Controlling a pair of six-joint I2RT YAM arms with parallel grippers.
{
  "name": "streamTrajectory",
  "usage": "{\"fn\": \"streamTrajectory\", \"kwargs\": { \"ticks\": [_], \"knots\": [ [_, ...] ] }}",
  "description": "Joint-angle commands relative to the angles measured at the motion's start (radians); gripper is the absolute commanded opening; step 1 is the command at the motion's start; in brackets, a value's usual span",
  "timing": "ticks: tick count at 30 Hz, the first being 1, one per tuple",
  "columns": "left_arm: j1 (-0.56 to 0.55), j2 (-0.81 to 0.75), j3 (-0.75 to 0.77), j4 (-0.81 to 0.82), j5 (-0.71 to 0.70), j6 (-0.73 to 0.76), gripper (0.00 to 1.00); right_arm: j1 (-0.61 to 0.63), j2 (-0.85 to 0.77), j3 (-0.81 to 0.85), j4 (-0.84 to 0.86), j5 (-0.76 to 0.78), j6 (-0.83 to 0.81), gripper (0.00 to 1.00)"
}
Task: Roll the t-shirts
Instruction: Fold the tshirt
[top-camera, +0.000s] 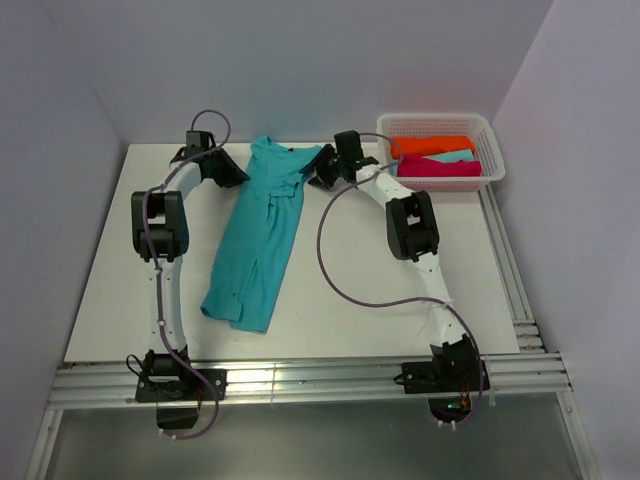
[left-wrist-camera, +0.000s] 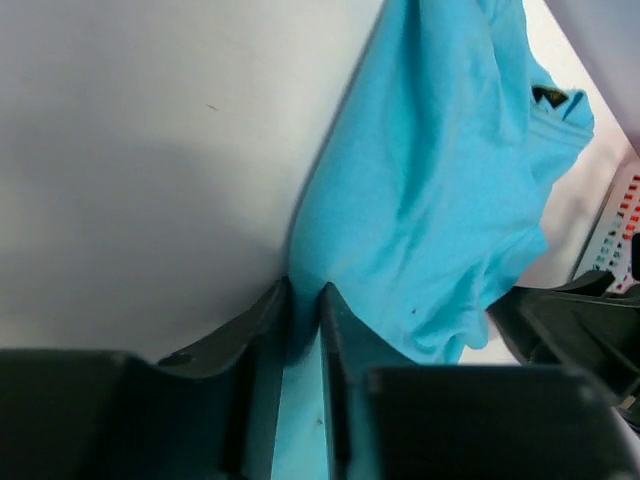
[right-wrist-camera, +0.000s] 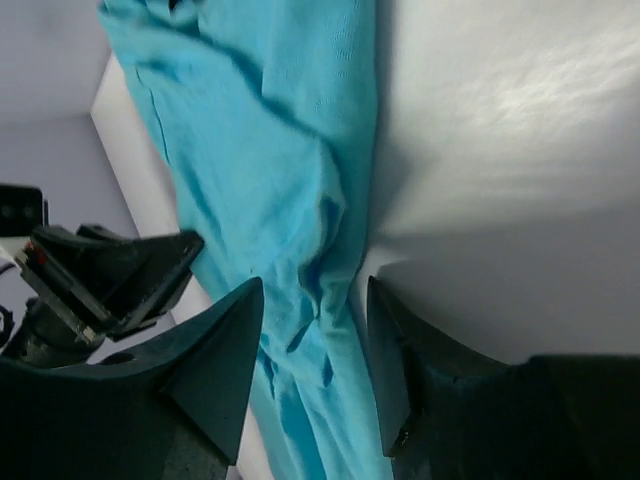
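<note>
The teal t-shirt (top-camera: 262, 235) lies folded lengthwise on the white table, collar at the far end. My left gripper (top-camera: 238, 177) is at its left edge near the shoulder. In the left wrist view the gripper (left-wrist-camera: 305, 292) is shut on the teal cloth (left-wrist-camera: 430, 180), and the dark neck label (left-wrist-camera: 549, 96) shows. My right gripper (top-camera: 320, 175) is at the shirt's right shoulder. In the right wrist view it (right-wrist-camera: 315, 292) is open, with its jaws either side of the wrinkled cloth edge (right-wrist-camera: 270, 130). Orange (top-camera: 430, 145), pale aqua (top-camera: 447, 157) and magenta (top-camera: 440, 169) shirts sit in the basket.
A white mesh basket (top-camera: 495, 162) stands at the back right corner and shows at the edge of the left wrist view (left-wrist-camera: 615, 235). Walls close in the table at the left, back and right. Metal rails (top-camera: 300, 380) run along the near edge.
</note>
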Motion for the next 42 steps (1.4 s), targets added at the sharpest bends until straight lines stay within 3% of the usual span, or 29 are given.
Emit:
{"fn": "streamTrajectory", "kwargs": {
  "ticks": [1, 6, 14, 24, 30, 42],
  "knots": [
    [0.028, -0.003, -0.013, -0.029, -0.049, 0.008, 0.30, -0.029, -0.084, -0.044, 0.047, -0.024, -0.029, 0.55],
    [0.054, -0.115, -0.067, -0.079, -0.083, 0.055, 0.40, -0.019, -0.220, -0.184, 0.041, -0.030, -0.090, 0.48],
    [0.041, -0.196, -0.012, -0.089, -0.053, 0.075, 0.42, 0.040, -0.335, -0.310, 0.114, -0.039, -0.038, 0.43],
    [-0.025, -0.174, -0.003, -0.049, 0.004, 0.035, 0.42, 0.079, -0.286, -0.319, 0.135, -0.002, 0.088, 0.40],
    [-0.038, -0.197, -0.015, -0.058, 0.003, 0.054, 0.42, 0.086, -0.312, -0.414, 0.161, 0.050, 0.164, 0.41],
    [-0.041, -0.227, -0.049, -0.077, 0.004, 0.085, 0.41, 0.094, -0.245, -0.402, 0.197, 0.062, 0.263, 0.43]
  ]
}}
